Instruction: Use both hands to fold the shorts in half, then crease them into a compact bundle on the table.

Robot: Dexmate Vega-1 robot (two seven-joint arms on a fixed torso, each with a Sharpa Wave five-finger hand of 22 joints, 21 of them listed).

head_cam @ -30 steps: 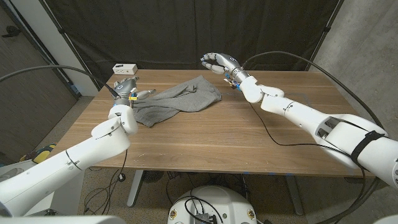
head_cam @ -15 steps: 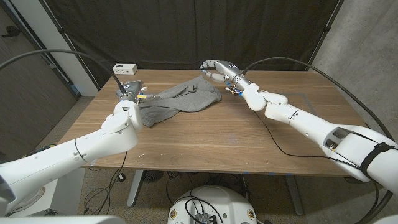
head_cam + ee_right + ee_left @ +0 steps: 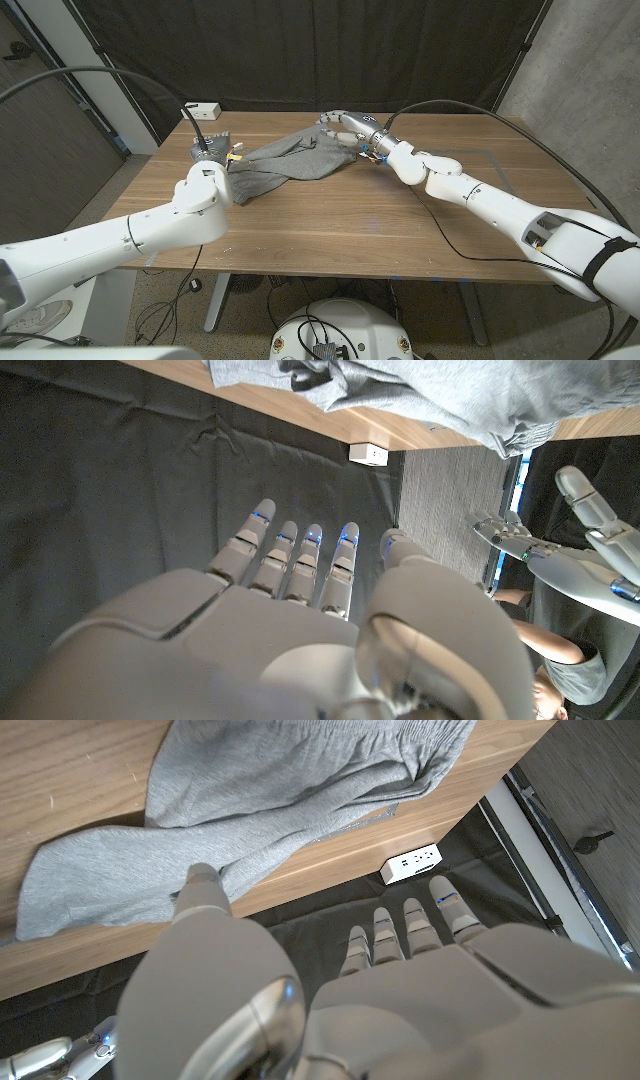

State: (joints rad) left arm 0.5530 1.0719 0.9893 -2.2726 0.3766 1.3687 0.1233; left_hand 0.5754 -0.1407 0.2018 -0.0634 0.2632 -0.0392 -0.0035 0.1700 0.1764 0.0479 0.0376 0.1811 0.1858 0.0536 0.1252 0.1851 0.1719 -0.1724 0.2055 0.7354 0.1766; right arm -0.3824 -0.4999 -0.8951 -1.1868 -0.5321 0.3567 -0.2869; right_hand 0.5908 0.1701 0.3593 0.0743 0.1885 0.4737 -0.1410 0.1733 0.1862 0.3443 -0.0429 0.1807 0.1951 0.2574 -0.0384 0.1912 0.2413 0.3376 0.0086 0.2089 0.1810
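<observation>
currently we read the scene like this:
shorts [image 3: 291, 160]: grey knit fabric, soft and matte, lying crumpled and unfolded on the far half of the table, stretched roughly left to right. wrinkles run through the middle, and one thicker bunched end sits at the left by our left hand.
shorts, close up: left wrist view [image 3: 250, 800] shows a hemmed edge and a flat leg panel reaching the table's far edge.
left hand [image 3: 212, 147]: at the left end of the shorts, fingers straight and spread, gripping nothing we can see. thumb tip sits over the fabric in the left wrist view [image 3: 300, 990]; contact we cannot tell.
right hand [image 3: 347, 126]: at the right end of the shorts, fingers loosely curved, nothing held. right wrist view [image 3: 300, 620] shows the fingers part open.
table [image 3: 400, 220]: wooden top, medium brown, visible grain, rectangular.
white box [image 3: 201, 109]: small, rectangular, hard-looking, on the far left corner of the table.
backdrop [image 3: 300, 50]: black cloth, draped.
</observation>
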